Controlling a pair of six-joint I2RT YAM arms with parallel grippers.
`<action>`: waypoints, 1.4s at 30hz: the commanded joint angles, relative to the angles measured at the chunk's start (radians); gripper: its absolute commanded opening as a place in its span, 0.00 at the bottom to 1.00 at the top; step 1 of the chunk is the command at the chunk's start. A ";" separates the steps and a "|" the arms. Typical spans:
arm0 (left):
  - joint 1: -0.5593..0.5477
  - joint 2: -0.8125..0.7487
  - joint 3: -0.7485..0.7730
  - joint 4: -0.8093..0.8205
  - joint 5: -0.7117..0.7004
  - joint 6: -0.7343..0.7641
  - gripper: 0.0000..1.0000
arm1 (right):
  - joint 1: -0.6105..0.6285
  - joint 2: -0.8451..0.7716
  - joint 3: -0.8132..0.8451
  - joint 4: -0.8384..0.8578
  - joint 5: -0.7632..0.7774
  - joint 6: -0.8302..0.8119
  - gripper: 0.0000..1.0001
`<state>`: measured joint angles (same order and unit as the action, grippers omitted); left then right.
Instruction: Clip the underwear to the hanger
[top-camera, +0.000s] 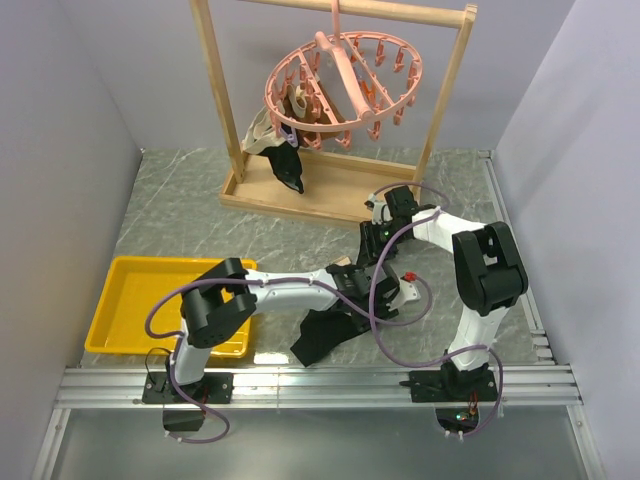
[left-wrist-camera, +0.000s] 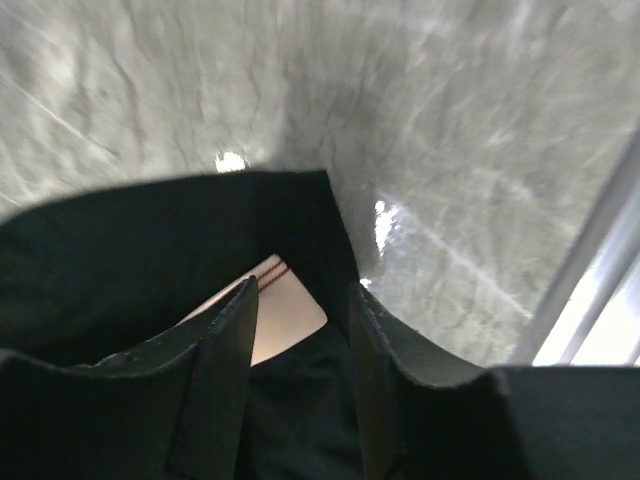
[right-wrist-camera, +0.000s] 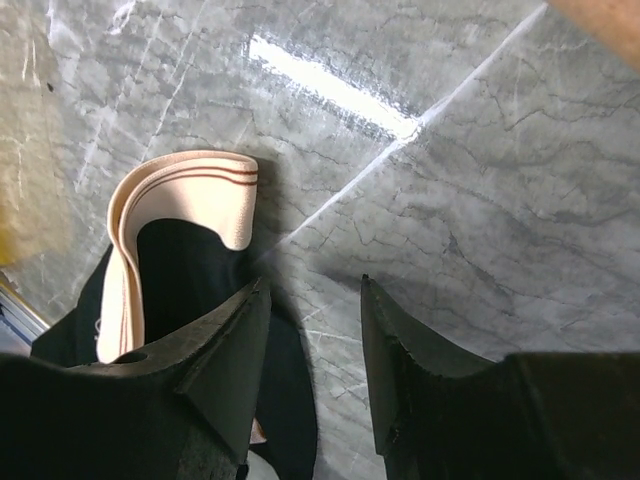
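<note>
Risk: underwear lies crumpled on table near its front edge, left gripper spread over its waistband, right gripper spread just beside it; a shallow pinch may catch one slack layer and slip during lifting.

the left arm hides part of the underwear from above.
</note>
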<state>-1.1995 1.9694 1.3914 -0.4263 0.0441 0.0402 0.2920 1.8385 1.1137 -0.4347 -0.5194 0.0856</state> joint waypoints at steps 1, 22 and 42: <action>-0.008 0.029 0.026 -0.054 -0.023 0.004 0.44 | -0.001 -0.010 0.028 0.008 -0.017 0.005 0.48; 0.023 -0.141 0.034 -0.126 0.068 0.007 0.00 | -0.002 -0.025 0.008 0.008 -0.016 -0.009 0.47; 0.400 -0.544 -0.287 -0.105 0.292 -0.053 0.00 | -0.004 -0.056 -0.008 0.086 -0.077 0.025 0.49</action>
<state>-0.8112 1.4780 1.1393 -0.5377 0.2913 -0.0147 0.2890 1.8206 1.0969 -0.4095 -0.5617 0.0929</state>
